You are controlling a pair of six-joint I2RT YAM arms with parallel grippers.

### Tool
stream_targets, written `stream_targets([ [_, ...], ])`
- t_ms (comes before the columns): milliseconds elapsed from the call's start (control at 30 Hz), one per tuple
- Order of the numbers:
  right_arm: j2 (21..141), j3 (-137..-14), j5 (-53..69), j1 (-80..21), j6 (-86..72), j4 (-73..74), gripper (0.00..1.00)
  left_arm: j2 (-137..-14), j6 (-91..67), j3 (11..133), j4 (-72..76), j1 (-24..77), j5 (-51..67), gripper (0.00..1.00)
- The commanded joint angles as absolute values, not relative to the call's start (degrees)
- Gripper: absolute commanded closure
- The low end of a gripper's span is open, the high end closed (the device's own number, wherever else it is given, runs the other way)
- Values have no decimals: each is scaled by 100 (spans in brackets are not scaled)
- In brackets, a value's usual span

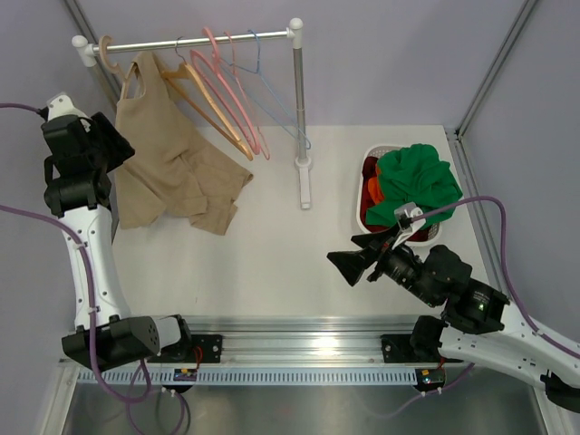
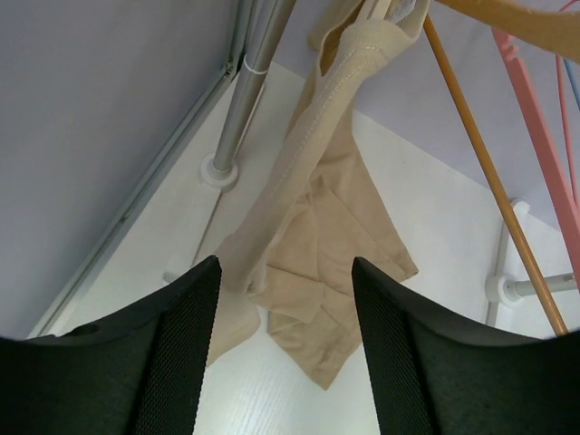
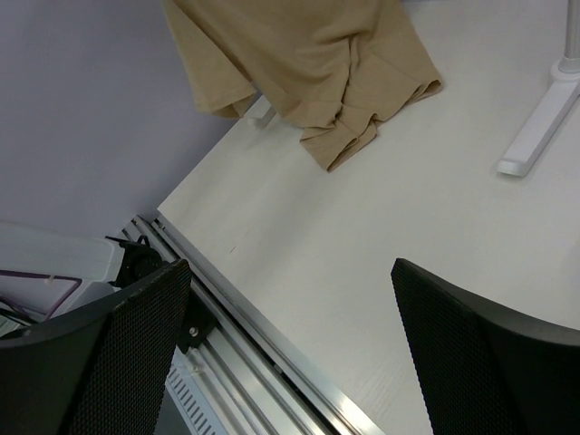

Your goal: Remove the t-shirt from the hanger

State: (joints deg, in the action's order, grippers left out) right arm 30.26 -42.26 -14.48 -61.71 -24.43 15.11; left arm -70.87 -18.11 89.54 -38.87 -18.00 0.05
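Nearest the bases, the right gripper point(image 3: 290, 272) hung over the bare white table point(image 1: 272, 245) with its claw spread wide and nothing in it, a white basket point(image 1: 361, 186) of green cloth point(image 1: 417, 181) just beyond it. Farther back on the left, the left gripper point(image 2: 285, 267) was raised beside the t-shirt point(image 1: 172, 172), its claw also wide and apart from the fabric. The t-shirt hung by one strap from the hanger point(image 1: 107, 56), its lower half slumped on the table. The hanger hooked over the left end of the rail point(image 1: 199, 41), with an orange-brown hanger point(image 1: 213, 113) and pink hangers point(image 1: 240, 91) alongside it.
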Motion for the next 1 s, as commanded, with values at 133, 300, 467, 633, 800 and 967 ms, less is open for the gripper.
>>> stream_targets([
  [133, 3164, -4307, -1248, -6152, -2382, 1248, 1, -7497, -1916, 9105, -3331, -1828, 422, 57],
  [300, 3269, -4306, -1152, -6161, -2479, 1116, 1, -7822, -1907, 9141, -3287, -1749, 431, 59],
  [467, 3515, -4421, -1002, -6161, -2461, 1064, 1, -7875, -1890, 8939, -3111, -1644, 116, 83],
  [633, 3630, -4553, -958, -6161, -2417, 1011, 1, -7910, -1732, 8851, -3050, -1565, -579, 50],
  [800, 3762, -4544, -791, -6152, -2452, 897, 0, -8024, -1529, 8912, -3032, -1362, -1088, 41],
  [967, 3823, -4500, -686, -6152, -2452, 826, 0, -7507, -1687, 8386, -2331, -1362, -1345, 41],
])
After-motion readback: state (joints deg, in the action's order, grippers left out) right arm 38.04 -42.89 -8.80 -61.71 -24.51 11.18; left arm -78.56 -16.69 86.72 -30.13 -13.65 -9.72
